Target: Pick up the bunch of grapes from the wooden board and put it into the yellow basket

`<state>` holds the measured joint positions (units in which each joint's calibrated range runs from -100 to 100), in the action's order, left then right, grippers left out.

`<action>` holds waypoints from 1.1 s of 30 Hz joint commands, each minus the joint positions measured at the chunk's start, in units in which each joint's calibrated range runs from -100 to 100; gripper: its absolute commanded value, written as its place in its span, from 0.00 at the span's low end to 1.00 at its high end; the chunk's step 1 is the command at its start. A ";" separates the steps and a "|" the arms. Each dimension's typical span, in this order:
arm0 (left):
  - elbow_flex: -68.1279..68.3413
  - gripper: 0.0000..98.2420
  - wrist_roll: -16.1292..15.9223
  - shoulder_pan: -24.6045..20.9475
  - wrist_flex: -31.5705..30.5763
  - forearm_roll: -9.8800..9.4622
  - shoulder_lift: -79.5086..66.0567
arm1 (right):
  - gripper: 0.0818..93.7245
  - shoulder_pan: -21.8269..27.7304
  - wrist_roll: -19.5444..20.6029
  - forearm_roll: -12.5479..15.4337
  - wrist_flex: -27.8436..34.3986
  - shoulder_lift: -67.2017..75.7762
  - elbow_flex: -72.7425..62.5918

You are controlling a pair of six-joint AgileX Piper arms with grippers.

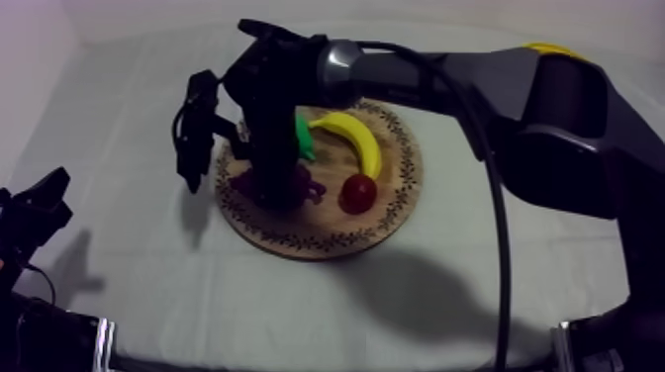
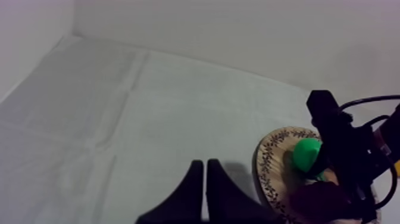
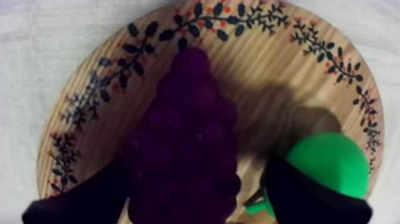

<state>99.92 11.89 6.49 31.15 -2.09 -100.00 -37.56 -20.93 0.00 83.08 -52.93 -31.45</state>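
straddling the bunch of grapes [image 3: 187, 137], the right claw [image 3: 193, 199] is seen spread open, one finger at each side. the grapes are laid on the wooden board [image 3: 280, 77], left of centre in the top view, their long axis running between the fingers. the left claw [image 2: 205, 179] is seen pressed together, well apart from the board.

From my station, the counter [image 1: 119, 139] reads as covered edge to edge by a grey-white cloth [image 1: 554, 247]. Faint fold lines cross the cloth on my left side. Two items lie directly on the cloth: the wooden board [image 1: 327, 226] and the yellow basket. The board is round, lies flat near the counter's middle, and its rim carries a dark leaf-and-berry pattern. Soft shadows fall on the cloth beside and in front of the board.
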 commanded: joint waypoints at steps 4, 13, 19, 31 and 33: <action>-0.04 0.00 0.01 -0.01 -0.03 -0.04 0.00 | 0.43 0.01 -0.67 0.00 0.04 -0.46 -0.15; -0.04 0.00 0.01 -0.01 -0.03 -0.04 0.00 | 0.32 0.52 -1.92 -0.01 0.30 4.84 4.27; -0.04 0.00 0.01 -0.01 -0.03 -0.04 0.00 | 0.32 1.60 -2.80 -0.42 -0.80 14.99 10.83; -0.04 0.00 0.01 -0.01 -0.03 -0.04 0.00 | 0.33 7.85 0.24 -3.33 -9.59 36.01 21.12; -0.04 0.00 0.01 -0.01 -0.03 -0.04 0.00 | 0.33 9.25 1.50 -4.13 -11.75 38.87 22.92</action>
<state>99.92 11.89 6.49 31.15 -2.09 -100.00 -29.49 -20.45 -3.71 73.35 -17.53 -9.74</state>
